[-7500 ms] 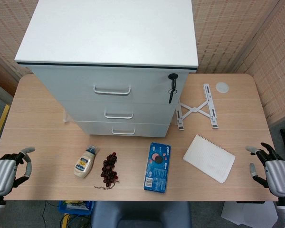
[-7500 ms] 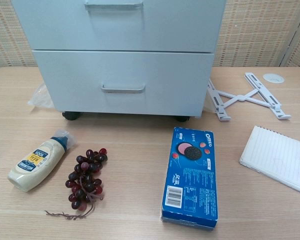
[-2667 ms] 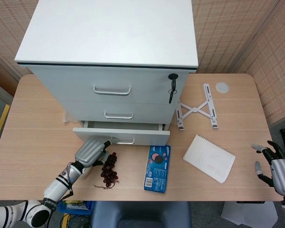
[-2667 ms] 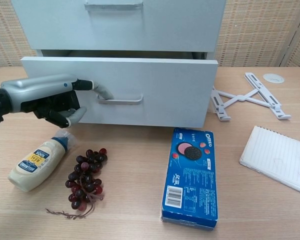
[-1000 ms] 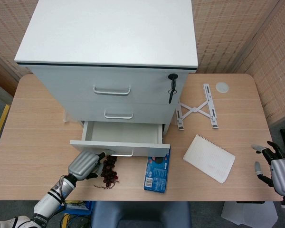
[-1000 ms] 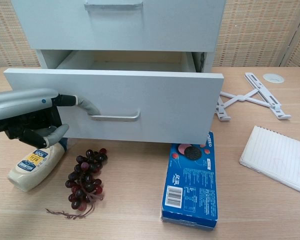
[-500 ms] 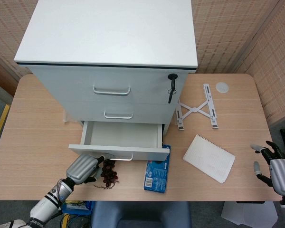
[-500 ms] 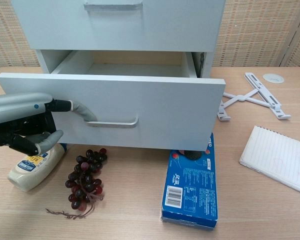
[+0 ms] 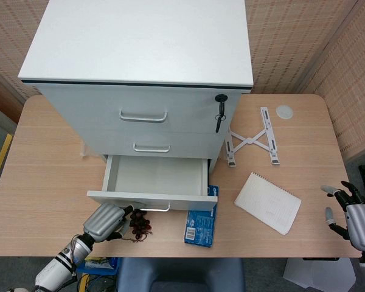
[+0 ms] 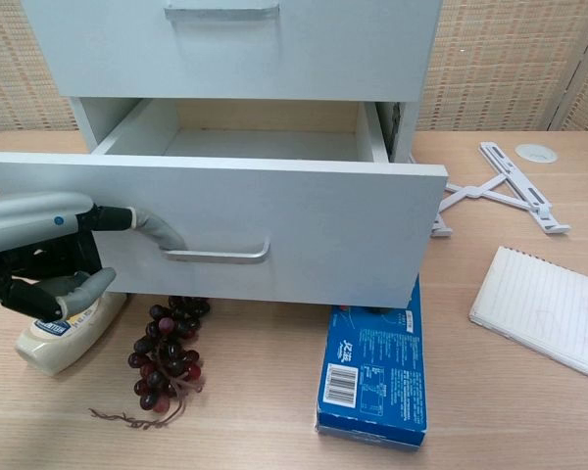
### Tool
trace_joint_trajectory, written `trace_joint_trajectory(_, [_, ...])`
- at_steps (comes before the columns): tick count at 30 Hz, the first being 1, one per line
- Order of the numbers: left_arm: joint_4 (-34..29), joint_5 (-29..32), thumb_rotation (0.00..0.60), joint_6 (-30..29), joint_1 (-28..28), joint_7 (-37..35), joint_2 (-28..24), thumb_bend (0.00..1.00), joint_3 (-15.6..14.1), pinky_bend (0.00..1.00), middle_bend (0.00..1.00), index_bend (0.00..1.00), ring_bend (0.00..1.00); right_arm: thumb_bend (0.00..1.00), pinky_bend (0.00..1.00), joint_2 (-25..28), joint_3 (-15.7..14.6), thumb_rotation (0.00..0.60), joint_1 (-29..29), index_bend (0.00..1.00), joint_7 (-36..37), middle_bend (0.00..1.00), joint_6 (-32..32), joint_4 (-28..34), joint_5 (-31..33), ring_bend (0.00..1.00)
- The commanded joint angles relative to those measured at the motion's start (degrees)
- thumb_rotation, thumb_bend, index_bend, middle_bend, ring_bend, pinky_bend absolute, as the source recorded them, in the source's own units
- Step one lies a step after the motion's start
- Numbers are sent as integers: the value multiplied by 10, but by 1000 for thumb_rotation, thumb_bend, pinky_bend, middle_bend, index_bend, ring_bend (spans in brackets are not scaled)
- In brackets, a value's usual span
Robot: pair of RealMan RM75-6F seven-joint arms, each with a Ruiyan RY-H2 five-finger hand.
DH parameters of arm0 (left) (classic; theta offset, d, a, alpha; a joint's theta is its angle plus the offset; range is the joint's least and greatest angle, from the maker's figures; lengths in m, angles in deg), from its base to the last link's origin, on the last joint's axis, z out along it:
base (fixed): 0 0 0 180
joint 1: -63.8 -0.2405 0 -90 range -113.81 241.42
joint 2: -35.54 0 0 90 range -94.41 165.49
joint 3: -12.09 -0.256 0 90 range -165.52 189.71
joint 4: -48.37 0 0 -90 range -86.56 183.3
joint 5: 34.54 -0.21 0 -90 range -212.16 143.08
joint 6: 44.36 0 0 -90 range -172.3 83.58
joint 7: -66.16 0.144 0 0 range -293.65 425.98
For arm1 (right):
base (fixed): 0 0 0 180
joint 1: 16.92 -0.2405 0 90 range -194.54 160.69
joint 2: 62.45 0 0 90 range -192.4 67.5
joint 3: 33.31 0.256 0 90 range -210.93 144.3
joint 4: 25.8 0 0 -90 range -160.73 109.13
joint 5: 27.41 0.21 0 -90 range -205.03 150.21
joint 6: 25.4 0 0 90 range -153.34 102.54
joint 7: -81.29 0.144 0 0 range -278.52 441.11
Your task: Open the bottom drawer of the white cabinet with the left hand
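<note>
The white cabinet [image 9: 140, 73] stands at the table's back; its bottom drawer [image 10: 216, 230] is well out over the Oreo box [image 10: 372, 367]. We'd pull straight and level, our left hand [image 10: 39, 255] hooking a finger in the handle [image 10: 216, 255]; right hand [image 9: 356, 219] idle, fingers apart

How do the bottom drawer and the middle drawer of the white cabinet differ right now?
The bottom drawer is pulled out, its bare inside showing; the middle drawer sits flush and closed. A finger of the left hand hooks the bottom drawer's handle; nothing touches the middle drawer's handle. Both have white fronts and metal bar handles.
</note>
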Motion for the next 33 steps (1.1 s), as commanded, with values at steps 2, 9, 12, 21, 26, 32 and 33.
trace_joint_trajectory(2, [-4, -13, 600, -7, -6, -2, -2, 646, -3, 1000, 913, 197, 962, 465, 382, 0, 0, 600, 0, 259, 1, 364, 0, -1, 0, 283])
trace_joint_trajectory(9, [-19, -57, 600, -35, -18, -16, -15, 645, 1, 1000, 906, 197, 955, 465, 382, 0, 0, 600, 1, 260, 3, 364, 1, -2, 0, 282])
trace_joint_trajectory(12, [-31, -77, 600, -45, -21, -23, -25, 645, 2, 1000, 897, 197, 947, 465, 382, -1, 0, 600, 1, 260, 4, 364, 1, -3, 0, 282])
trace_joint_trajectory(21, [-63, -144, 600, -80, -37, -60, -62, 645, -1, 1000, 878, 243, 919, 465, 382, -1, 0, 600, 2, 260, 6, 364, 2, -5, 1, 282])
trace_joint_trajectory(26, [-67, -168, 600, -113, -51, -84, -84, 645, 5, 998, 853, 326, 896, 465, 382, -1, 0, 600, 3, 260, 7, 364, 3, -7, 2, 283])
trace_joint_trajectory(32, [-59, -154, 600, -148, -68, -115, -109, 645, 26, 997, 842, 501, 877, 465, 382, -2, 1, 600, 2, 259, 8, 364, 3, -7, 0, 283])
trace_joint_trajectory(33, [-56, -146, 600, -155, -72, -120, -114, 645, 30, 996, 842, 529, 874, 465, 382, -2, 1, 600, 2, 259, 8, 364, 3, -7, -1, 283])
